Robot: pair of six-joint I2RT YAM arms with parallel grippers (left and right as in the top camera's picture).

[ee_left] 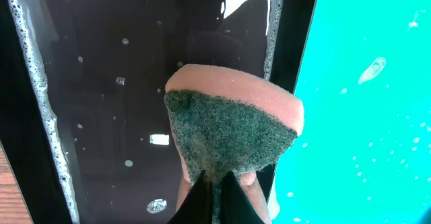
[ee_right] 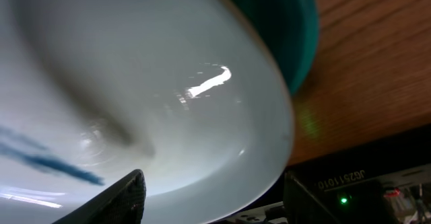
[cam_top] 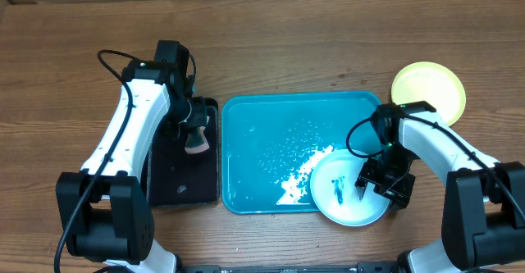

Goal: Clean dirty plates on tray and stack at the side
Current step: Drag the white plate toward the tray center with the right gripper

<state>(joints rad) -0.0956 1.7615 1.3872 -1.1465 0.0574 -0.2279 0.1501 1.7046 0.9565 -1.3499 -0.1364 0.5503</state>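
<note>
A light blue plate [cam_top: 349, 209] with a dark blue smear [cam_top: 338, 188] lies at the teal tray's [cam_top: 254, 142] front right corner and overhangs its rim. My right gripper [cam_top: 381, 187] is open with the plate's right rim between its fingers. The right wrist view shows the plate [ee_right: 168, 83], the gripper [ee_right: 212, 197] and the tray [ee_right: 289, 29]. One pale yellow-green plate [cam_top: 428, 91] lies on the table at the back right; no third plate shows. My left gripper [cam_top: 195, 129] is shut on a pink and green sponge [ee_left: 232, 126] above the black tray [cam_top: 176, 183].
White foam [cam_top: 295, 179] and water drops lie on the teal tray's floor near the blue plate. The black tray [ee_left: 101, 83] is wet with soapy bubbles along its edge and sits right beside the teal tray [ee_left: 370, 116]. Bare wooden table surrounds both trays.
</note>
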